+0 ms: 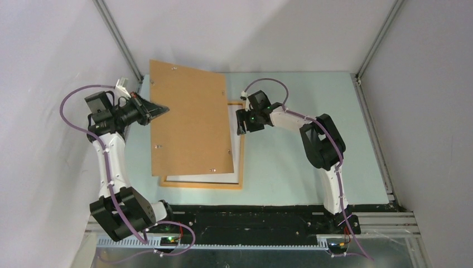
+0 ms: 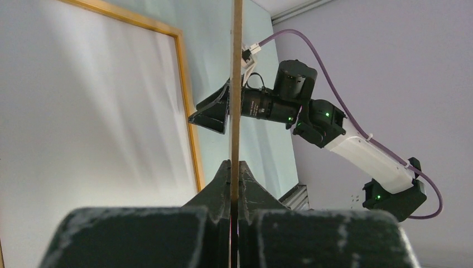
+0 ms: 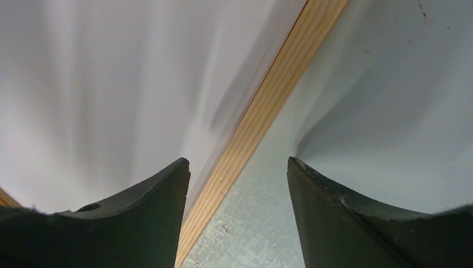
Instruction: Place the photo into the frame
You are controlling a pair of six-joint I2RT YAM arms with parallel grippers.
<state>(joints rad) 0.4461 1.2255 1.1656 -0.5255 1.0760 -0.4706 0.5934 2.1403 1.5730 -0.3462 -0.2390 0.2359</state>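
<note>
Left gripper point(image 1: 161, 110) clenched the brown backing board point(image 1: 192, 123) by its edge, raised over the frame point(image 1: 203, 185) — right gripper point(image 1: 241, 127), jaws apart and empty, hovered at the frame's right rail. The photo point(image 1: 207, 177) lay white back up inside the frame on the desk point(image 1: 301, 167).

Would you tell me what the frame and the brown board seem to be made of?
The frame: light wood with a matte finish; fine grain lines show. The brown board: probably hardboard or fibreboard; it is thin, flat and evenly matte tan, though this is hard to confirm.
</note>
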